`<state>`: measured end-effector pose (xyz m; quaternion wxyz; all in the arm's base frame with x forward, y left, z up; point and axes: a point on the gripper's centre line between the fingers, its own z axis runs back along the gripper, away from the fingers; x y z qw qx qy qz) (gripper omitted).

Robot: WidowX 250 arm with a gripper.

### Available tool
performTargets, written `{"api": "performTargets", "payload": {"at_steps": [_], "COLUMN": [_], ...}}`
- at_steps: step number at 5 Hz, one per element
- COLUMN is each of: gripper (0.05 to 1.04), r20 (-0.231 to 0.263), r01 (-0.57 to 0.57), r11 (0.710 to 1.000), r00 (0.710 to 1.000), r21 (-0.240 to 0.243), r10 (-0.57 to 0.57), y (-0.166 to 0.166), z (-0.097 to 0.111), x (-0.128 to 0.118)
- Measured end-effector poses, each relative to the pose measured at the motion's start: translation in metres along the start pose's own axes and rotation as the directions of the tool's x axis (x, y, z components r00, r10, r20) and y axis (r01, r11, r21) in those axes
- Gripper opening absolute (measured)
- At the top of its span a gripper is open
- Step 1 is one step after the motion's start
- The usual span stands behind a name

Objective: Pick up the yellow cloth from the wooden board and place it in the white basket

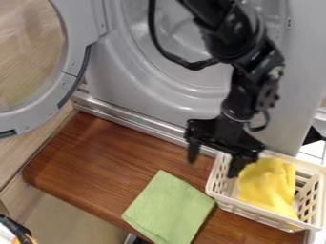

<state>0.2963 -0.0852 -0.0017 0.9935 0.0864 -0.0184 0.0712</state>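
I see grey machine (109, 78) behind wooden tabletop (108, 157) — room is at left. White basket (251, 209) sits at right edge, green cloth (168, 208) near front edge, yellow cloth (269, 186) inside basket. My gripper (214, 161) — jaws spread — hangs at basket's left end.

Smooth wooden board (115, 157), plastic basket (255, 212)

Above the black two-fingered gripper (214, 162), the black arm (223, 40) has chunky, rounded joints with small greyish spots; a thick black cable (155, 35) loops beside it, a smaller one (259, 128) just above the gripper.
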Motion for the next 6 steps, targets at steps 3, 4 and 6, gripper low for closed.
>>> {"api": "performTargets", "payload": {"at_steps": [3,4,6], "gripper": [1.001,1.001,1.001], "r20": [0.019,0.061,0.140], "r01": [-0.023,-0.029,0.070], "r11": [0.999,0.995,0.990], "r00": [1.000,0.998,0.989], "r21": [-0.048,-0.093,-0.120], "r10": [0.024,0.035,-0.053], "y": [0.053,0.053,0.010], "z": [0.047,0.067,0.099], "x": [0.002,0.007,0.015]}}
